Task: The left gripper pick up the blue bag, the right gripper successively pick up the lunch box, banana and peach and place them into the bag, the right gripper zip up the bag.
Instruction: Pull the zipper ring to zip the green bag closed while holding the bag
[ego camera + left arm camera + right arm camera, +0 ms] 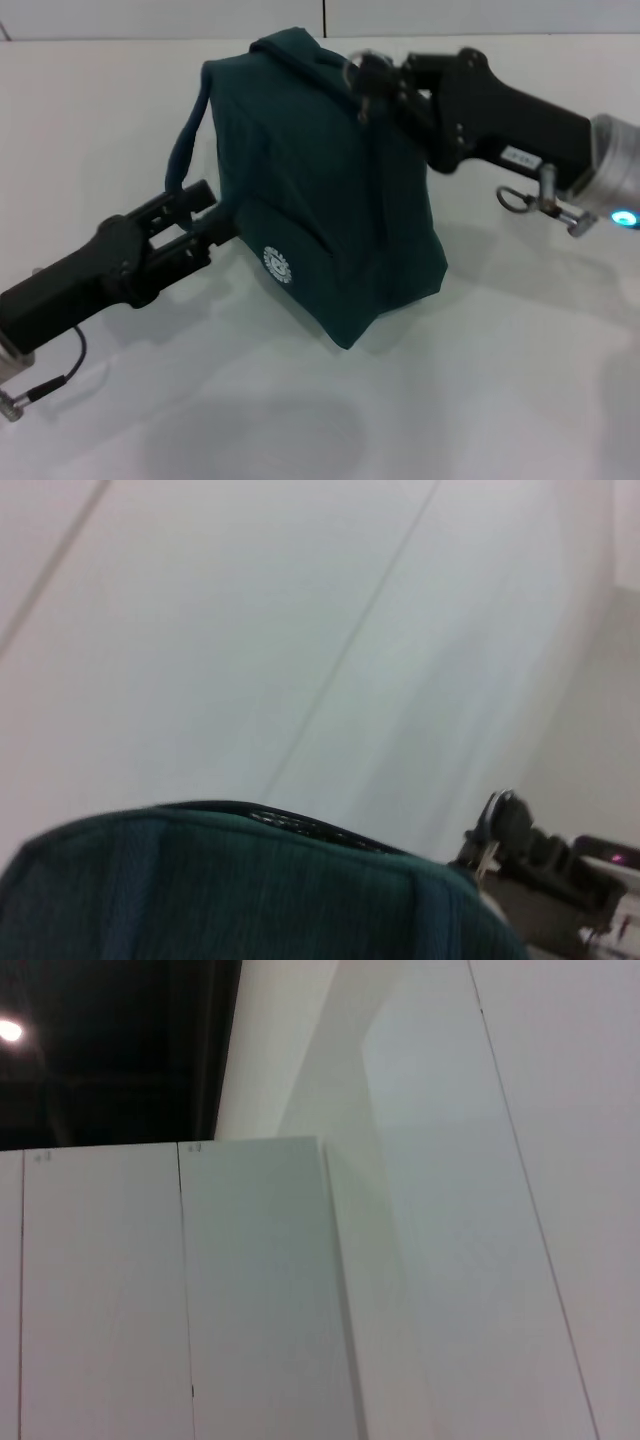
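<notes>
The blue bag (320, 190) stands tilted on the white table, its top closed over and its round white logo (278, 264) facing front. My left gripper (208, 220) is at the bag's left side, just under the loop handle (185, 140), open at the fabric edge. My right gripper (372, 82) sits at the bag's top right corner, shut on the metal ring zip pull (356, 66). In the left wrist view the bag's top (250, 890) fills the near edge, with the right gripper (497, 825) beyond it. The lunch box, banana and peach are out of view.
The white table (500, 380) spreads around the bag. A white wall with a dark seam (324, 18) rises behind it. The right wrist view holds only white panels (250, 1290) and a dark ceiling.
</notes>
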